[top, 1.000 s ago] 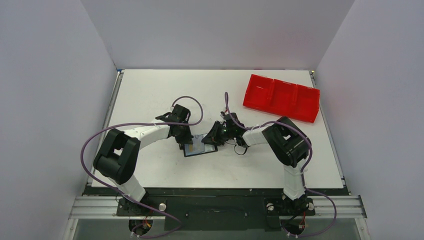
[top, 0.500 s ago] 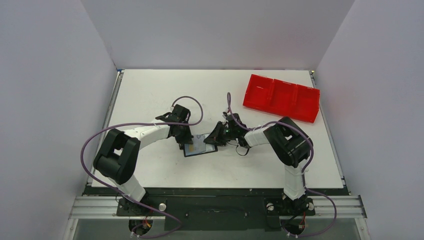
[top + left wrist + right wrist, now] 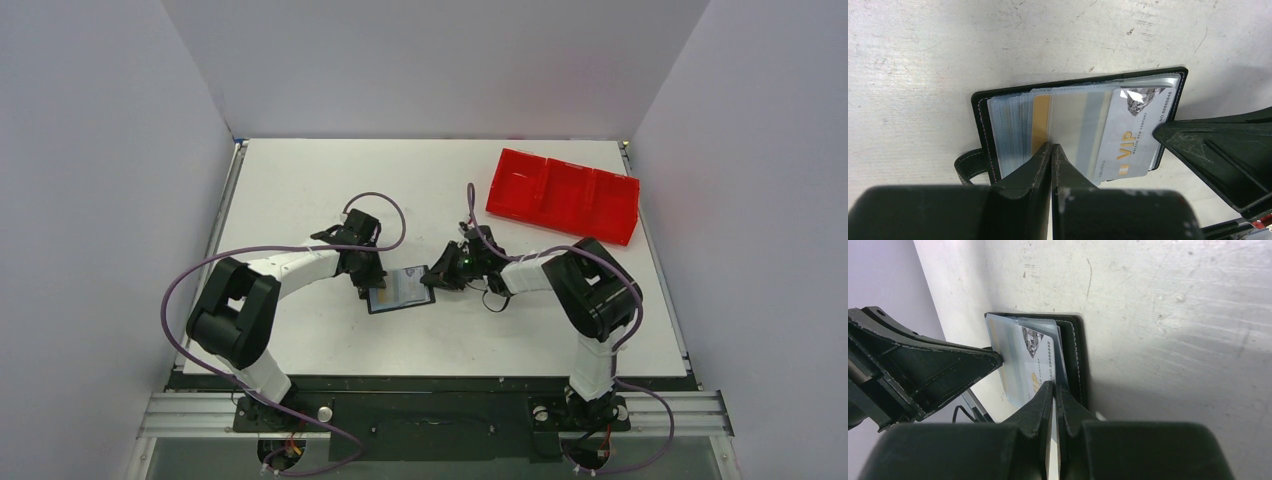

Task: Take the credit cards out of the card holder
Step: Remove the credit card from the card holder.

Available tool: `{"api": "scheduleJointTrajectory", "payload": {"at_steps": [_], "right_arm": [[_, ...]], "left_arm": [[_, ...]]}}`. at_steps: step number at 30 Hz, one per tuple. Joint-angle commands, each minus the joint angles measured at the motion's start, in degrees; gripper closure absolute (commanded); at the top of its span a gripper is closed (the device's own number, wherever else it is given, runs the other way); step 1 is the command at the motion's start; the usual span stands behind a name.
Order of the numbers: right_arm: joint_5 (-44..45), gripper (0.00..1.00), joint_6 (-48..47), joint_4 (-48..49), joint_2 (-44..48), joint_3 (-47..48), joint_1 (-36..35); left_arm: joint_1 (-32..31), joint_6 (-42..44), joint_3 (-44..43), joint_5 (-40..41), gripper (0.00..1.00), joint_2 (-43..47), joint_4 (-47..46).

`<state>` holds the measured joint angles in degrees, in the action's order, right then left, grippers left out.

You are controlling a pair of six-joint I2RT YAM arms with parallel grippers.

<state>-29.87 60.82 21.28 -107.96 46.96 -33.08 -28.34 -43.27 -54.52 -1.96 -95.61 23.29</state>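
On the white table (image 3: 300, 180) the card holder (image 3: 400, 291) lies open, midway between the arms. The left gripper (image 3: 365, 288) is fully closed, tips pressing on the clear sleeves (image 3: 1073, 115). The right gripper (image 3: 432, 283) — closed too — pinches the silver card (image 3: 1135, 140), partly out of its sleeve.

bright even light, soft shadows, glare on card holder (image 3: 982, 125), foreground blurred

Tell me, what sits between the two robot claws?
The open card holder with its credit cards, seen from the top view between left gripper and right gripper.
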Motion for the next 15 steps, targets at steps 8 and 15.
{"api": "scheduleJointTrajectory", "payload": {"at_steps": [8,15], "right_arm": [[2.77,1.00,-4.21,-4.30,5.77,0.45,1.19],[2.17,1.00,-4.81,-7.17,9.31,2.20,1.44]], "left_arm": [[0.19,2.75,-2.23,7.29,1.00,-2.21,7.03],[-0.90,4.13,-8.87,6.52,0.95,-0.93,9.81]]}}
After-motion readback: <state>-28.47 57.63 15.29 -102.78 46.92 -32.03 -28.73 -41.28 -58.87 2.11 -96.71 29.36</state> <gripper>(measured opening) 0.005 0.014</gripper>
